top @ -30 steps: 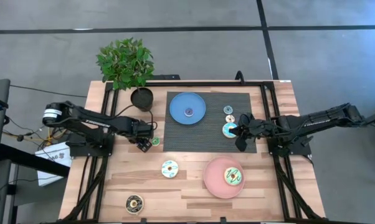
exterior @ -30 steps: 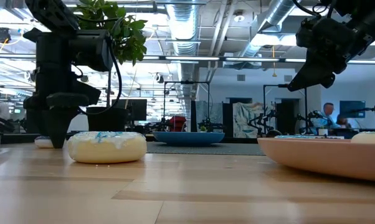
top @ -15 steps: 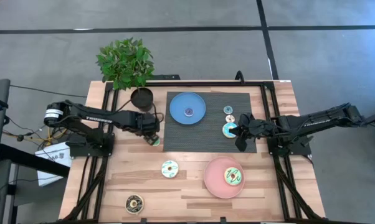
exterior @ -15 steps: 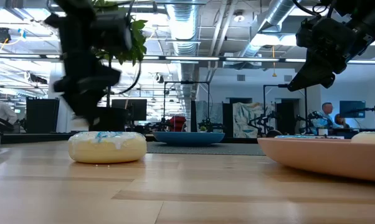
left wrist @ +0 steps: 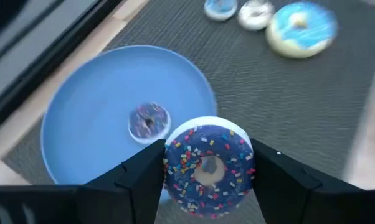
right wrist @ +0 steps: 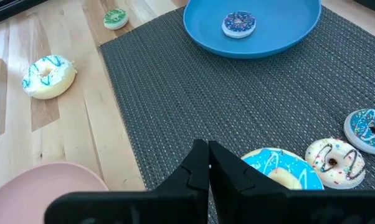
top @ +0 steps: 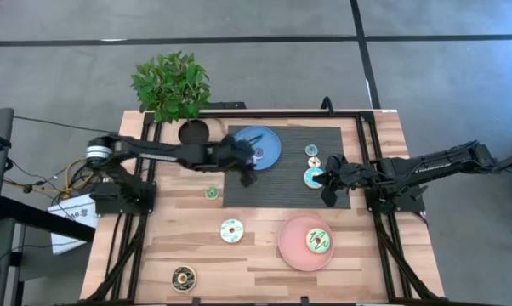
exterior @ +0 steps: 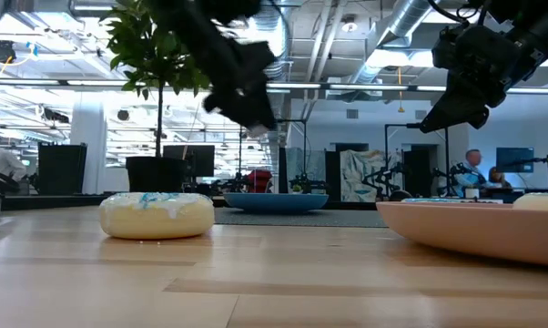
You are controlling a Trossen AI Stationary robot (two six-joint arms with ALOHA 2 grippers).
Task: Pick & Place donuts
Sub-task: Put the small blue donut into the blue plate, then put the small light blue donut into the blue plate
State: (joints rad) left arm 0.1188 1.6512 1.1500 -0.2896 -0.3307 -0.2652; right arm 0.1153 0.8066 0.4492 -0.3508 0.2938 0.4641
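My left gripper (top: 247,171) is shut on a tiny blue sprinkled donut (left wrist: 209,167) and hangs in the air over the near rim of the blue plate (top: 264,140). A tiny purple donut (left wrist: 149,120) lies on that plate. My right gripper (right wrist: 207,163) is shut and empty, raised above the dark mat beside the light blue donut (top: 314,177). Tiny blue (top: 312,150) and beige (top: 315,161) donuts lie flat on the mat. The green one (top: 212,193), the cream one (top: 231,229) and the dark brown one (top: 184,276) lie on the wood. My left gripper pinches the tiny blue donut between its two fingers (left wrist: 141,180), one on each side of the ring's outer rim (left wrist: 170,169). The fingers slant down from the table's left. The donut is lifted clear, its iced face toward the wrist camera.
A pink plate (top: 292,246) near the table's near right holds one iced donut (top: 318,241). A potted plant (top: 173,89) stands at the far left corner, its pot (top: 190,132) close behind my left arm. Black rails run along both sides of the table.
My left gripper has risen from the wood beside the green donut and swung toward the right and far edge, over the blue plate's rim, carrying the tiny blue donut up clear of the table. The green donut has stayed where it lay.
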